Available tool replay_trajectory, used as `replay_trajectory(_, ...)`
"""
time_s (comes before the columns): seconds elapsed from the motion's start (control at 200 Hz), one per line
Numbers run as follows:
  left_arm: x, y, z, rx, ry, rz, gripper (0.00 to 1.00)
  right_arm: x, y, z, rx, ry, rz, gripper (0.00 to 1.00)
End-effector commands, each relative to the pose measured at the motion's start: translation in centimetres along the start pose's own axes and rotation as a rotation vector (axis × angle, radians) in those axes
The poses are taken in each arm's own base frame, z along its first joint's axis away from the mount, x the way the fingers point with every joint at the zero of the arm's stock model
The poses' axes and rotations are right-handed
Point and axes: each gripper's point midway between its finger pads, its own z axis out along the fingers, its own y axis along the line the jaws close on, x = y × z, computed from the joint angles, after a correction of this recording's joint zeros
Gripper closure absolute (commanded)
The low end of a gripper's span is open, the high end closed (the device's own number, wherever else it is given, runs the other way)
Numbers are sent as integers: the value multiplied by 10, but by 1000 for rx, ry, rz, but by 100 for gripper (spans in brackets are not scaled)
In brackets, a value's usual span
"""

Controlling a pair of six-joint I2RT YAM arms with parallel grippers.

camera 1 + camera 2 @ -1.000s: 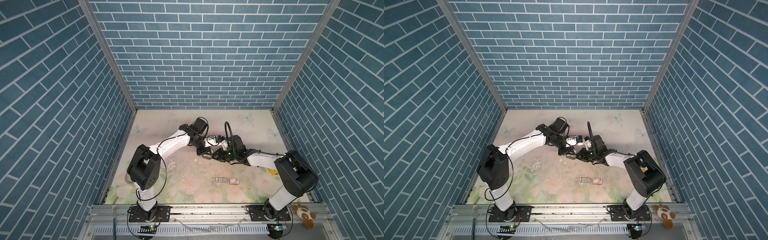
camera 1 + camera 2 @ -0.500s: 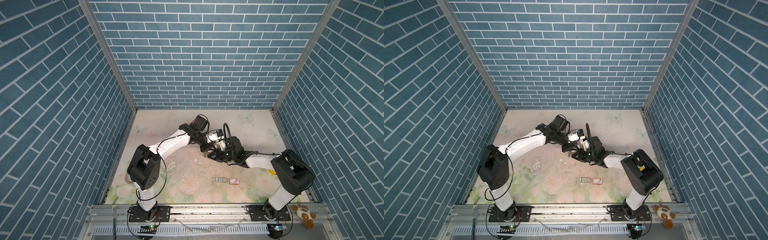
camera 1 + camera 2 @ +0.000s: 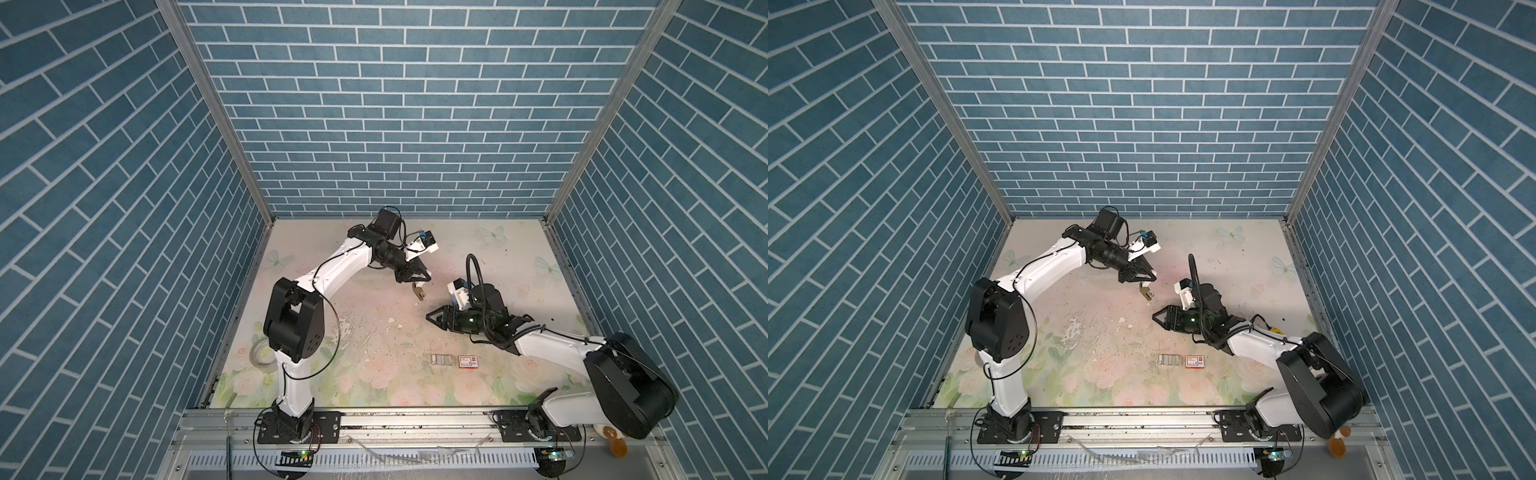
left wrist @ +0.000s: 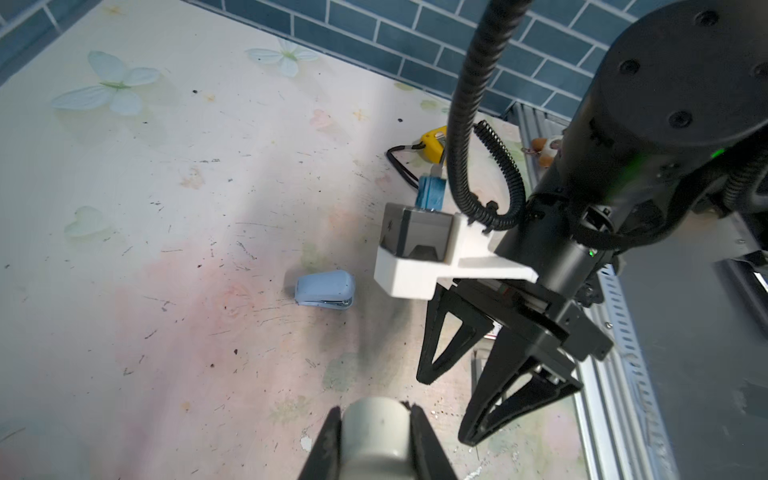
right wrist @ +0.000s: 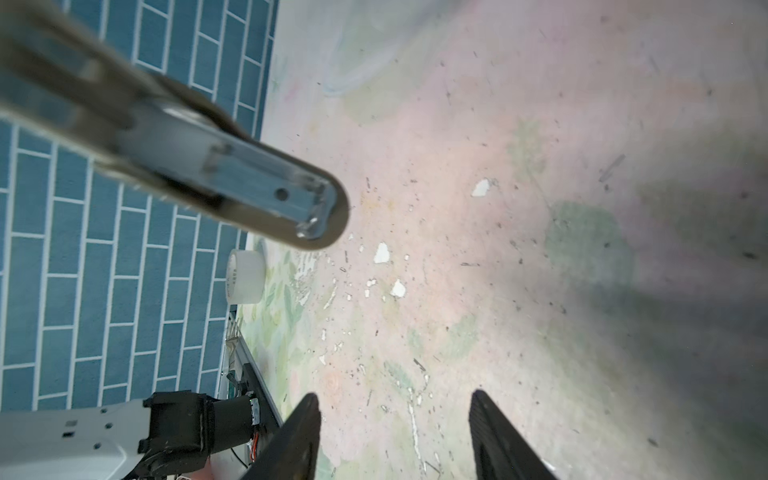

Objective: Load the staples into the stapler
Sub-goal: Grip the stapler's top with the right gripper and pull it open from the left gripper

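Note:
My left gripper (image 3: 419,279) (image 4: 376,409) is shut on the stapler (image 3: 419,292) (image 4: 376,432), a grey-tan one hanging below its fingers above the table's middle. The right wrist view shows that stapler's open metal channel (image 5: 266,195), blurred and close. My right gripper (image 3: 430,318) (image 5: 395,399) stands open and empty, a little in front and to the right of the stapler, apart from it. The staples (image 3: 441,360) (image 3: 1168,360) lie in a small pale tray on the table, nearer the front, away from both grippers.
A red-and-white box (image 3: 468,362) sits right beside the staples. A small pale-blue stapler (image 4: 325,289) lies on the table. A tape roll (image 3: 262,351) stands by the left wall. A yellow tape measure (image 4: 434,143) lies at the right. Paper flecks litter the flowered mat (image 3: 374,374).
The two grippers were together at the stapler. My right gripper has opened and drawn back to the right. The left gripper has lifted away with the stapler.

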Motion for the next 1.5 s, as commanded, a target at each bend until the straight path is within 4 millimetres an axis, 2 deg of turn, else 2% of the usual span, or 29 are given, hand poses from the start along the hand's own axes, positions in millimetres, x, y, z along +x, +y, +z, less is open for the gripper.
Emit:
replay_trajectory(0.0, 9, -37, 1, 232, 9, -105, 100, -10, 19, -15, -48, -44, -124, 38)
replay_trajectory(0.265, 9, -58, -4, 372, 9, -134, 100, -29, 44, -45, -65, -97, -256, 33)
replay_trajectory(0.375, 6, -65, -6, 411, 2, -136, 100, -33, 60, -44, -135, -82, -276, 33)
replay_trajectory(0.595, -1, -63, -1, 421, -22, -142, 100, -38, 77, -30, -247, -29, -258, 33)
replay_trajectory(0.985, -13, -63, 10, 432, -32, -143, 100, -39, 88, -19, -301, -5, -263, 41)
replay_trajectory(1.05, -14, -63, 12, 436, -33, -144, 100, -38, 90, -18, -309, 2, -264, 45)
replay_trajectory(1.115, -15, -62, 13, 439, -36, -150, 100, -38, 91, -17, -314, 7, -265, 54)
replay_trajectory(1.235, -19, -64, 12, 440, -42, -146, 100, -36, 89, -16, -313, 16, -260, 58)
replay_trajectory(1.49, -24, -65, 10, 444, -51, -149, 100, -34, 88, -17, -321, 18, -248, 59)
